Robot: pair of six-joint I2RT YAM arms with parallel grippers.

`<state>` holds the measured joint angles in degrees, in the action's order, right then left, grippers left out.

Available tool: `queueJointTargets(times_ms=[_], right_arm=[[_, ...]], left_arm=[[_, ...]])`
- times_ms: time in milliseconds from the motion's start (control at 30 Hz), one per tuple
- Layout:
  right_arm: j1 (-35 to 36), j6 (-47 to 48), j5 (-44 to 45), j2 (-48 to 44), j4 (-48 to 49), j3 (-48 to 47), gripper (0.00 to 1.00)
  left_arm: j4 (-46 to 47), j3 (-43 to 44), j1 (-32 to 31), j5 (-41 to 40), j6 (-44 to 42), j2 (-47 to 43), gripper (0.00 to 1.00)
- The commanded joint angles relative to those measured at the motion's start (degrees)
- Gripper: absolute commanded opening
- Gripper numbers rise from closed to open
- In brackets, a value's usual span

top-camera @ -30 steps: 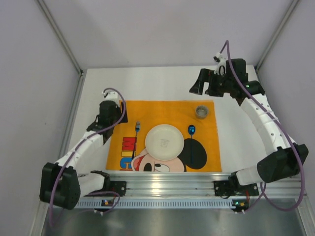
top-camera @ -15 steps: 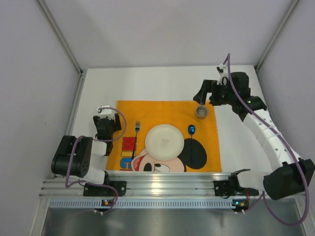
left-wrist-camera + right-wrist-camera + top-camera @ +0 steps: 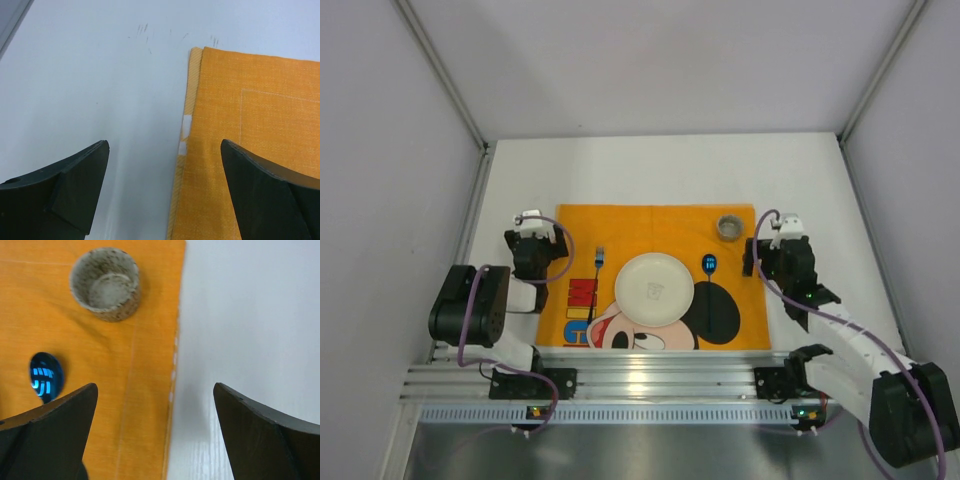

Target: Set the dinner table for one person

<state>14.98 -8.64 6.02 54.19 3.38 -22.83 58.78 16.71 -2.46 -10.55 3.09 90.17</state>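
The white dinner table (image 3: 650,170) carries an orange cartoon-mouse placemat (image 3: 650,225). On the mat lie a white plate (image 3: 654,289) in the middle, a fork (image 3: 597,270) to its left, a blue spoon (image 3: 709,266) to its right and a speckled cup (image 3: 729,227) at the far right corner. The cup (image 3: 105,284) and spoon bowl (image 3: 46,376) show in the right wrist view. My left gripper (image 3: 536,252) is open and empty over the mat's left edge (image 3: 185,150). My right gripper (image 3: 775,255) is open and empty over the mat's right edge (image 3: 172,385).
An aluminium rail (image 3: 660,375) runs along the near edge by the arm bases. Grey walls close in the table at the back and both sides. Bare white tabletop lies beyond the mat (image 3: 100,75) and to its right (image 3: 250,315).
My right arm has pulled back from above the cup toward the near side, down beside the mat's right edge. My left arm folded back earlier and has barely moved since.
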Motion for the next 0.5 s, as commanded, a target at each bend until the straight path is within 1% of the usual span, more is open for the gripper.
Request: queueJointTargets(times_ms=[0,67,100,133,200,233,267,300,333,367,433,467], right_arm=[[-0.7,4.4,9.4,-3.0,19.4,5.2,1.00],[-2.5,7.2,8.7,-2.9,23.7,7.6,1.00],[-3.2,7.3,8.3,-2.6,26.5,10.7,1.00],[-4.2,7.3,7.8,-2.2,33.1,12.2,1.00],[-7.0,7.8,6.5,1.1,39.7,15.4,1.00],[-8.3,7.2,6.5,3.0,44.6,15.4,1.00],[-11.5,7.2,5.0,7.4,46.7,14.6,1.00],[-13.3,8.2,3.5,10.5,51.7,14.0,1.00],[-14.5,5.4,2.4,14.1,60.2,13.1,1.00],[-18.7,3.6,-0.5,21.1,60.8,9.3,1.00],[-19.4,5.0,-4.2,25.2,56.8,6.9,1.00],[-18.0,7.4,-10.2,26.5,56.7,6.1,1.00]], left_arm=[[3.9,1.3,0.3,1.1,0.4,-0.4,0.99],[3.6,1.3,0.3,1.1,0.5,-0.5,0.99],[3.4,1.2,0.3,1.2,0.6,-0.5,0.99],[3.4,1.3,0.3,1.2,0.5,-0.5,0.99],[3.7,1.3,0.3,1.1,0.4,-0.4,0.99],[4.2,1.2,0.3,1.1,0.3,-0.3,0.99],[4.2,1.1,0.3,1.1,0.2,-0.3,0.99],[4.1,1.2,0.3,1.1,0.2,-0.4,0.99],[4.1,1.2,0.3,1.1,0.2,-0.3,0.99],[4.1,1.2,0.3,1.1,0.2,-0.3,0.99],[4.2,1.1,0.3,1.1,0.2,-0.3,0.99],[4.1,1.2,0.3,1.1,0.2,-0.3,0.99]])
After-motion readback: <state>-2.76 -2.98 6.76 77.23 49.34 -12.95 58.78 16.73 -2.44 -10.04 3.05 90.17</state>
